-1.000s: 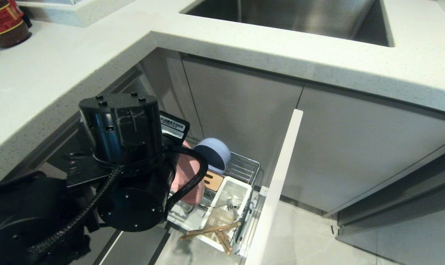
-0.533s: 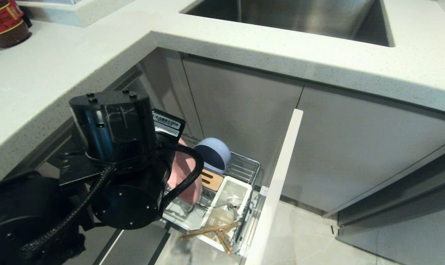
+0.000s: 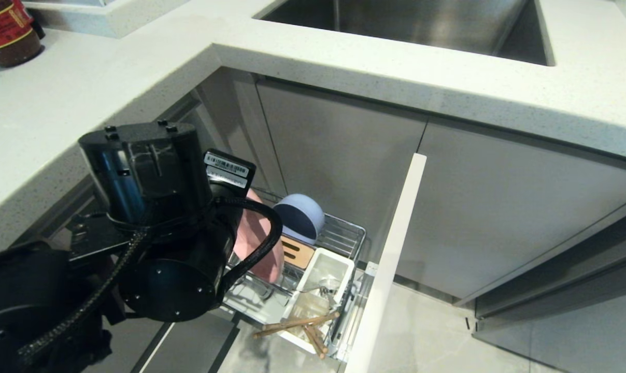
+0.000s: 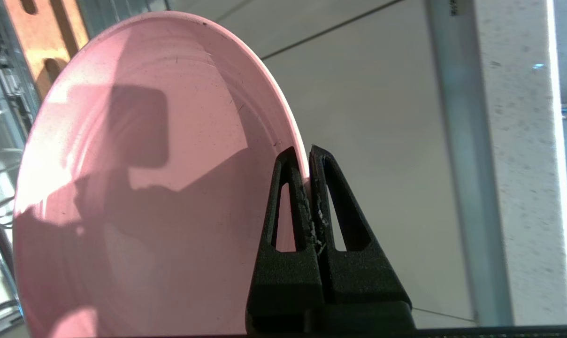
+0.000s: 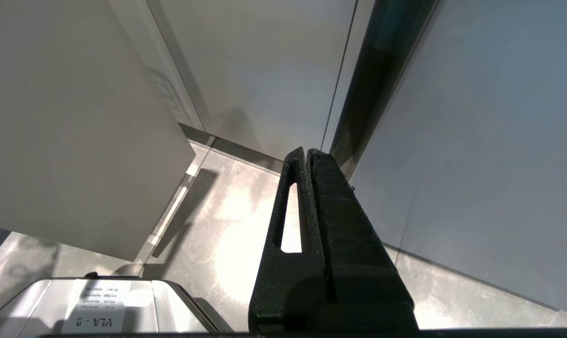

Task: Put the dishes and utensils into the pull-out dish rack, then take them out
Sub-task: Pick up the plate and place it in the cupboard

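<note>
Left end effector is pinched tight on the rim of the pink plate, holding it on edge over the pull-out dish rack. Farther in, chopsticks and blue bowl sit loaded. Looks like loading's still under way. Right end effector: closed, empty, parked.

Matte pink plastic plate, chrome wire rack with light-wood strip — speckled stone countertop, wooden chopsticks.
</note>
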Robot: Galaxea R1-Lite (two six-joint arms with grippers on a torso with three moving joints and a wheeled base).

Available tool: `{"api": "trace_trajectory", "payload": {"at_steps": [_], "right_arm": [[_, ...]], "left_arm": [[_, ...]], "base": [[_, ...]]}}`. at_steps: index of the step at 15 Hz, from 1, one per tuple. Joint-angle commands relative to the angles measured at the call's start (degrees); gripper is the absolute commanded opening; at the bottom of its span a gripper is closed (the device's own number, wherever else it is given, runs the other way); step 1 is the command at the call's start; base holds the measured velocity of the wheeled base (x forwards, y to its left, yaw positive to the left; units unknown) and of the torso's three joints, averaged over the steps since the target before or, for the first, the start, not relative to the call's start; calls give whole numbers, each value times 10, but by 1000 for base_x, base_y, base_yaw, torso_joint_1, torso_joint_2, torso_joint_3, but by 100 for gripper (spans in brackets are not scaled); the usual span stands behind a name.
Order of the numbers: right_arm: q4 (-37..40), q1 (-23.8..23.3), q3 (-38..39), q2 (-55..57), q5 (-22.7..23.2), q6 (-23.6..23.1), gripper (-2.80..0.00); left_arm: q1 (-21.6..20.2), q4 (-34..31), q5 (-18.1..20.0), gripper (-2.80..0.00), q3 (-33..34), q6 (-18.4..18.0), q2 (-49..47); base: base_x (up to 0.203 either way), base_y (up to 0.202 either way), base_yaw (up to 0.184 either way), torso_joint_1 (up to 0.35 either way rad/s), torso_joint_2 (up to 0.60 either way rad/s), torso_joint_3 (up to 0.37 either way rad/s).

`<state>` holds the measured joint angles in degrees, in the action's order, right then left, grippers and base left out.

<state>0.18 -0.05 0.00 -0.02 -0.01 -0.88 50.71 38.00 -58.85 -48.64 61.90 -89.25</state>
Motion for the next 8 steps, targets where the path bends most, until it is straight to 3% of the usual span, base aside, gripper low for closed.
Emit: {"api": "trace_trajectory", "payload": {"at_steps": [1, 8], "right_arm": [[0, 0, 0, 0, 0, 0, -280], [0, 0, 0, 0, 0, 0, -280]], "left_arm": [[-4, 2, -4, -280, 5, 5, -1], [-13, -3, -10, -280, 11, 14, -6]], "base": [[0, 0, 0, 0, 0, 0], [0, 0, 0, 0, 0, 0]]}}
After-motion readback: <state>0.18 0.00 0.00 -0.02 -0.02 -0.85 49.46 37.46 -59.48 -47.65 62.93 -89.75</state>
